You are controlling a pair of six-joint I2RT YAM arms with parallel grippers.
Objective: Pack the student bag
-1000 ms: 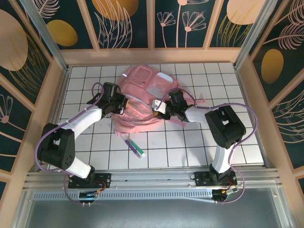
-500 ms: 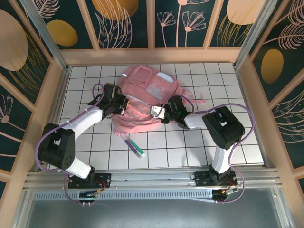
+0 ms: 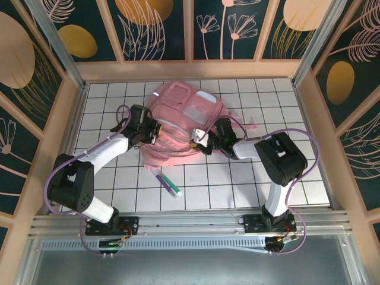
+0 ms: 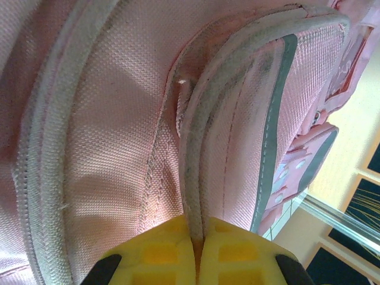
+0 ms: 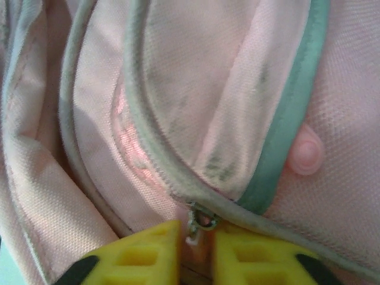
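Observation:
The student bag, a big pink backpack, lies at the back middle of the tiled table. My left gripper is at its left side. In the left wrist view the left gripper is shut on the grey-white piped edge of the bag. My right gripper reaches the bag's near right edge. In the right wrist view the right gripper is closed in on a pink zipper pull below the metal slider, beside a grey-green trim.
A purple pen and a green pen lie on the white tiles just in front of the bag. Wooden walls enclose the table on three sides. Pink straps trail off the bag's right side.
The right gripper has shifted slightly toward the front at the bag's near edge and its jaws have come in around the zipper pull. The left arm and the bag have stayed put.

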